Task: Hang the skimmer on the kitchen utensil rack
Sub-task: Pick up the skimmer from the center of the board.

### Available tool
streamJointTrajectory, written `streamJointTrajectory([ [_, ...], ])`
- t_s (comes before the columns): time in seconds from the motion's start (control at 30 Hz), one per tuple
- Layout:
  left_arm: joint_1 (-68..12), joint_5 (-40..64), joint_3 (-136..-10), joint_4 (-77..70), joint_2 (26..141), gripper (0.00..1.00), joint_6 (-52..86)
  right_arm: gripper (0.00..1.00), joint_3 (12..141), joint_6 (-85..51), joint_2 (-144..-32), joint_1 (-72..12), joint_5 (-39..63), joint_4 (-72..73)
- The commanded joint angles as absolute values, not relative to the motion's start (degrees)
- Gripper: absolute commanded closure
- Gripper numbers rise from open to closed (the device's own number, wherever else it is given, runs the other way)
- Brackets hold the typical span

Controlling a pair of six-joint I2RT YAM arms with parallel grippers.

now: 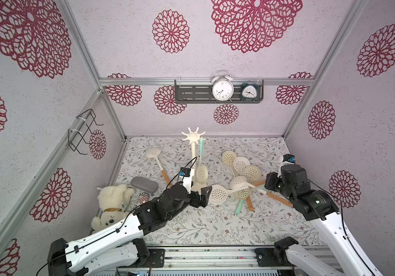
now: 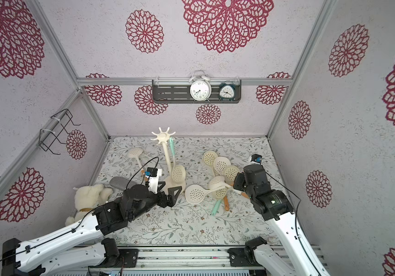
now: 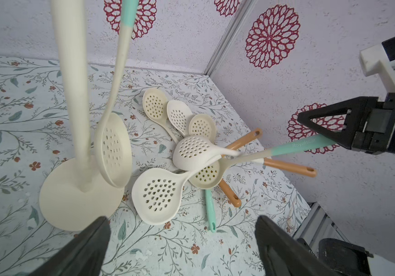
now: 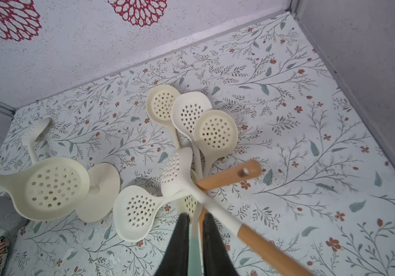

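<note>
Right gripper (image 4: 196, 216) clamping the skimmer (image 4: 194, 246) by its handle.
I'm seeing its two fingers (image 4: 179, 241) pressing on either side of the teal handle, while the bowl is lying in the pile (image 1: 239, 165) at 3 o'clock from the rack (image 1: 193, 137) base in both top views. The left gripper (image 3: 182, 218) is hanging wide open at 6 o'clock from that base.

Floral table (image 1: 203, 229): rack (image 1: 193, 155), skimmer pile (image 1: 240, 165), teddy (image 1: 113, 198), grey case (image 1: 144, 185)
</note>
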State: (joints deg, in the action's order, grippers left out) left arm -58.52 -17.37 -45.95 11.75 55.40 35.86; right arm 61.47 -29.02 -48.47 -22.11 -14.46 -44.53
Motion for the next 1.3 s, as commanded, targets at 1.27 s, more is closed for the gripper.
streamJointTrajectory([
  [1.27, -55.9, 9.01, -70.42, 9.35, 77.44, 0.06, 18.55, 1.0, 107.78, -10.91, -76.56, -19.51, 26.66, -60.37],
])
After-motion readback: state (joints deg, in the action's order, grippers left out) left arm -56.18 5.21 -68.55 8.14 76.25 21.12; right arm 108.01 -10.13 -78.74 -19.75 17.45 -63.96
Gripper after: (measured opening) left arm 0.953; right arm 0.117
